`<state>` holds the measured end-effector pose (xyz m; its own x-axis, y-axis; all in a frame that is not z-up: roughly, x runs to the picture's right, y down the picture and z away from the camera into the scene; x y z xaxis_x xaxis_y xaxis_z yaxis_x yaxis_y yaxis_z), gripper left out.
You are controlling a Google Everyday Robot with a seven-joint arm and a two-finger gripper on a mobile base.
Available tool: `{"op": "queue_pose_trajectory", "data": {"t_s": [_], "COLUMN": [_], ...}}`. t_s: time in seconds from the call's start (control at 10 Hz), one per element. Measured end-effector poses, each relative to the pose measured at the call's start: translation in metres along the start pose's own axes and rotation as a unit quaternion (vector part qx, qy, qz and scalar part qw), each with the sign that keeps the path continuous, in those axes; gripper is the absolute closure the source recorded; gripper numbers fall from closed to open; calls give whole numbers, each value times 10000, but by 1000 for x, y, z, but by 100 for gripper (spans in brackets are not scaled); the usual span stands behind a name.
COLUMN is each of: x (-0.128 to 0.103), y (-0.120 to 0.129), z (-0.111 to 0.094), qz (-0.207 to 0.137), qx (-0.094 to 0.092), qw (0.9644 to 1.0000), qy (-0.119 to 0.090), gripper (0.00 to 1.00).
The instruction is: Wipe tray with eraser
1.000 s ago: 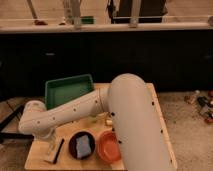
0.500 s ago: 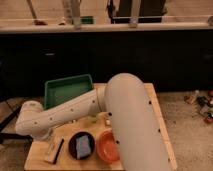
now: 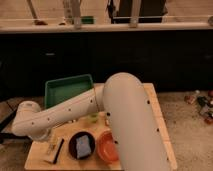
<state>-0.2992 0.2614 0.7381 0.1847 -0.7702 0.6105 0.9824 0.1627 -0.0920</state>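
One view only. The green tray (image 3: 68, 89) sat at the counter's (image 3: 156, 112) back-left, open side up, its far part bare, its near edge hidden behind the white arm (image 3: 100, 107). The eraser (image 3: 54, 150) lay at the front-left corner, black strip toward the right, long axis running roughly front to back with a slight tilt. The claw (image 3: 44, 136) was tucked under the arm's elbow at the left edge (mostly hidden), so its opening could not be told, nor whether it held anything. The eraser lay just in front of and slightly right of the claw, close by; the tray lay behind it. A dark plate (image 3: 81, 145) with a blue sponge (image 3: 83, 147) and an orange bowl (image 3: 107, 146) sat beside the eraser.
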Motion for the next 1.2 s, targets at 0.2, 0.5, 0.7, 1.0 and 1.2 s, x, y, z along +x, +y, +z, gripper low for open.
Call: {"op": "queue_pose_trajectory", "data": {"t_s": [0.2,0.5,0.7,1.0,1.2], "x": [0,1,1,-1,0], "y": [1,7,10,13,13], "z": [0,6,14,32,40], "qz": [3,40,44,3,-23], "qx": [-1,93,189,138,64], "qw": [10000,9998,9995,9993,9992], "qy": [-23,-146,-250,-348,-393], "gripper": [23,23,23,23,23]}}
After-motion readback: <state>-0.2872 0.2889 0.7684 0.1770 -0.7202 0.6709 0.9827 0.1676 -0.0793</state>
